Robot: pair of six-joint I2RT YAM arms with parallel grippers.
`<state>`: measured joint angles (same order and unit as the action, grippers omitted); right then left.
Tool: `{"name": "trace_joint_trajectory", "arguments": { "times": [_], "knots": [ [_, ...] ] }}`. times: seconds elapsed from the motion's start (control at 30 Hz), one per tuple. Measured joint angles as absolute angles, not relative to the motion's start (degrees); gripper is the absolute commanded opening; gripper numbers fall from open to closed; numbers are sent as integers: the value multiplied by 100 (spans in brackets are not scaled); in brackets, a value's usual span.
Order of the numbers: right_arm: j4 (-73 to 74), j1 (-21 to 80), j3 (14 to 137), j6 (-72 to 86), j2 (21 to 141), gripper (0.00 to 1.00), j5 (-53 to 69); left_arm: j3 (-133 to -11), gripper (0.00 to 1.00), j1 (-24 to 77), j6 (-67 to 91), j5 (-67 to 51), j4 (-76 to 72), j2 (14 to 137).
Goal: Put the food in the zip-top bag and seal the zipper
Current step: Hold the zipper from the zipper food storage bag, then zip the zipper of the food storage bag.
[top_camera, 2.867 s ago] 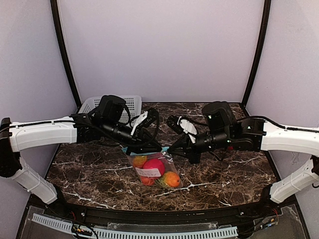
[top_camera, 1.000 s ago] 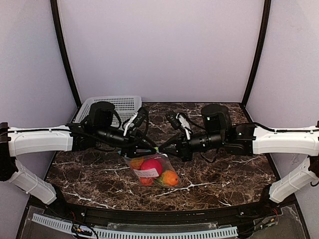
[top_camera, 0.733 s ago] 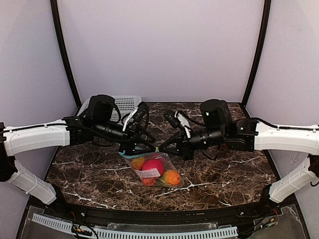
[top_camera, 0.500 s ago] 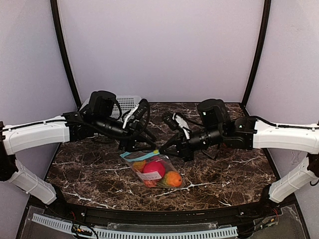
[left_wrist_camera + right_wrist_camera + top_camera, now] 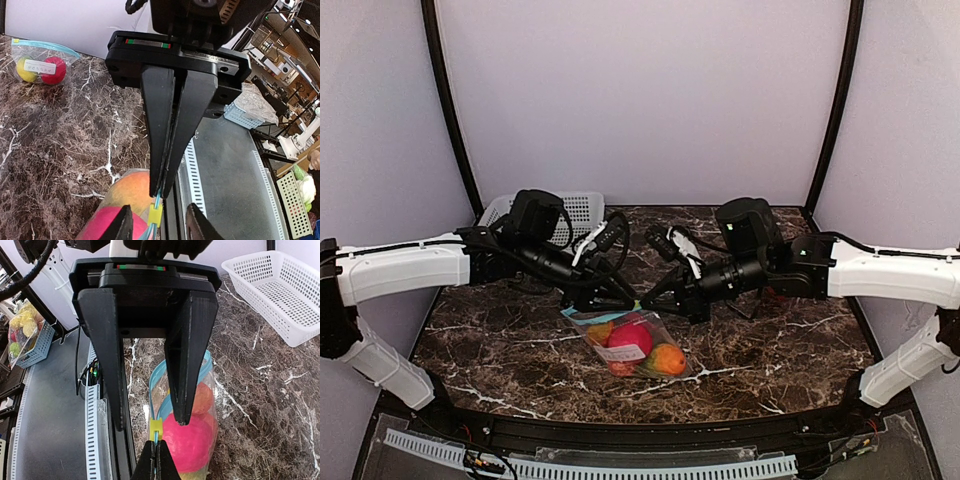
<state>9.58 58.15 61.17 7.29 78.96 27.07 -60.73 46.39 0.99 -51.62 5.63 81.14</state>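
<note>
The zip-top bag [image 5: 605, 322] lies flat at mid-table, and the food is inside it: a pink piece [image 5: 628, 335], an orange one [image 5: 666, 358] and others partly hidden. At the far end its blue zipper mouth [image 5: 167, 375] gapes open. My right gripper [image 5: 156, 450] is shut on the zipper strip just beside the yellow slider [image 5: 156, 427]. My left gripper [image 5: 159, 209] faces it, open, one finger on each side of the slider [image 5: 155, 216] and neither touching it. From above, both grippers [image 5: 620, 297] [image 5: 648, 298] meet tip to tip over the bag's top edge.
A white mesh basket [image 5: 575, 207] stands at the back left behind the left arm. A second small bag [image 5: 40, 65] holding a yellow and a red piece lies farther off by the wall. The table's near edge and cable rail [image 5: 92, 420] run close to the slider.
The left gripper drew back to the left and up, then returned to the right gripper's tips. The bag's blue mouth edge shows more. The right gripper kept its hold.
</note>
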Motion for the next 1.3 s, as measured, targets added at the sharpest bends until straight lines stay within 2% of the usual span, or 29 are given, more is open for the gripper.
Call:
{"name": "trace_joint_trajectory", "arguments": {
  "times": [0.33, 0.57, 1.03, 1.3],
  "knots": [
    [956, 5800, 6119, 731, 7920, 0, 2720, -6073, 23, 4663, 67, -5170, 609, 8197],
    [958, 5798, 6119, 731, 7920, 0, 2720, -6073, 21, 4683, 64, -5181, 611, 8219],
    [987, 5798, 6119, 733, 7920, 0, 2720, -6073, 1, 4685, 58, -5170, 624, 8248],
    [991, 5798, 6119, 733, 7920, 0, 2683, -6073, 1, 4689, 64, -5153, 631, 8248]
  ]
}}
